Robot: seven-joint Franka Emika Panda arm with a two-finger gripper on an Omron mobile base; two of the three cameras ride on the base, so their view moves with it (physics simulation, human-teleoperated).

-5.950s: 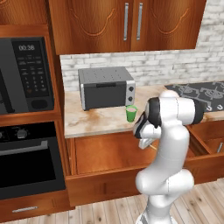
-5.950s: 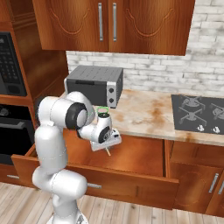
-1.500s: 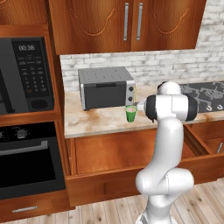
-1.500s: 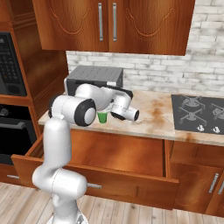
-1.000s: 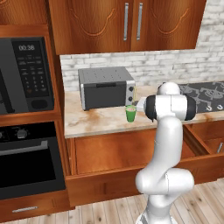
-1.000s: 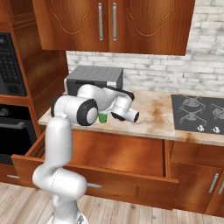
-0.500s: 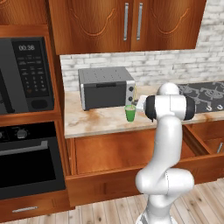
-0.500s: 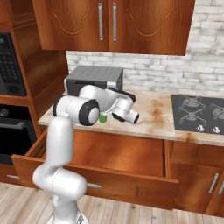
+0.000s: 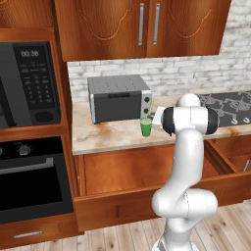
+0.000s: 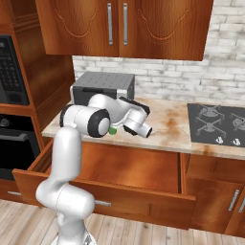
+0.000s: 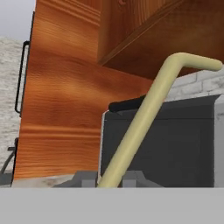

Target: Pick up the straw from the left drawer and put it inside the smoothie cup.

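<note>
Since half a second back: wrist drawn a touch nearer the cup, nothing else shifted.

Below the pincer (image 11: 109,178), left drawer (image 9: 142,169) pulled open under the bench (image 9: 112,135); behind it, grey toaster oven (image 9: 119,97); just beside it, smoothie cup (image 9: 146,126) upright on the bench; clamped between the tips, straw (image 11: 144,116), rising slantwise, bent tip uppermost.

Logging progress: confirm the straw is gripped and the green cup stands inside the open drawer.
Wrong place. The left base view shows the cup standing on the counter, beside the toaster oven, above the drawer. The gripper does hold the straw.
</note>
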